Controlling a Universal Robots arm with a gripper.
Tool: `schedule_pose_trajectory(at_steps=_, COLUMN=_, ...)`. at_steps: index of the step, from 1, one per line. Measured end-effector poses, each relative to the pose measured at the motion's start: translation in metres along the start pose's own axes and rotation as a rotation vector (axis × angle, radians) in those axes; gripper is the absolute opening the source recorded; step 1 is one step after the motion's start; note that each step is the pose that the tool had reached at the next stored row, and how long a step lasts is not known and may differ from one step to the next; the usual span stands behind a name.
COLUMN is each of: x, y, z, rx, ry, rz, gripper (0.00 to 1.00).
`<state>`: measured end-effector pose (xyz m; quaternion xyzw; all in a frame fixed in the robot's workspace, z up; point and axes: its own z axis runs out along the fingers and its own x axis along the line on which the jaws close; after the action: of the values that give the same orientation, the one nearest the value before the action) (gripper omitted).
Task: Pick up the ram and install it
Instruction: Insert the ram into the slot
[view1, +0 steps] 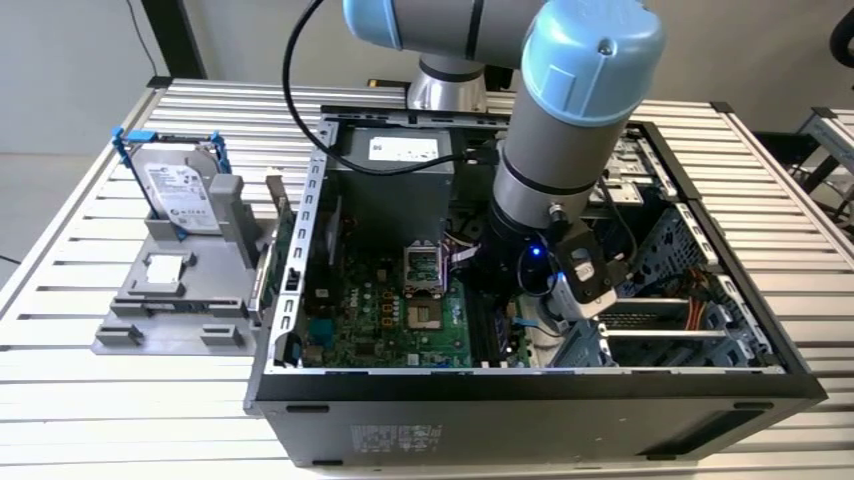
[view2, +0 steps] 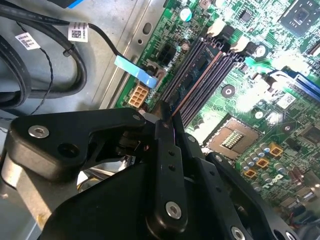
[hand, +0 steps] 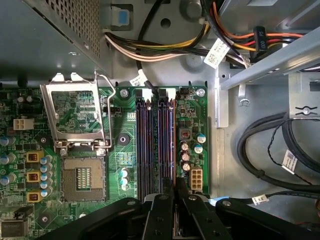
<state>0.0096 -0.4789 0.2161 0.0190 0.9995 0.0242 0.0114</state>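
- Two black fingers (view2: 165, 150) of the claw (view2: 168, 111) are pinched together on a thin board edge. I take this to be the ram (view2: 196, 77), held on edge so that its length runs along the memory slots (hand: 145, 145).
- Held this way, the ram's contact edge faces down toward a slot, and it appears to sit at or in one of the slots furthest from the processor socket (hand: 82, 177). How deep it has gone I cannot tell.
- Just beside the claw's tip are a pale power connector (view2: 139, 94) and a blue pull tab (view2: 137, 70), close enough to be brushed.
- White latches (hand: 150, 93) stand at the slots' far end on the green motherboard (hand: 125, 155), and the socket's metal frame is flipped open.
- Thick black cables (hand: 260, 145) loop along the case floor beyond the board's edge, and a grey metal bar (hand: 270, 65) crosses above them.
- In the exterior view the arm (view1: 574, 120) reaches steeply down into the open computer case (view1: 534, 400), whose walls crowd it.
- Well apart, on the exterior view's left, a hard drive (view1: 180, 190) stands in a grey fixture (view1: 174, 310).
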Motion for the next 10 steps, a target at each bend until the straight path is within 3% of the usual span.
schedule_pose_trajectory(at_steps=10, x=-0.0001, y=0.0001, z=0.0003, rx=-0.0003, ry=0.0003, rz=-0.01, gripper=0.0)
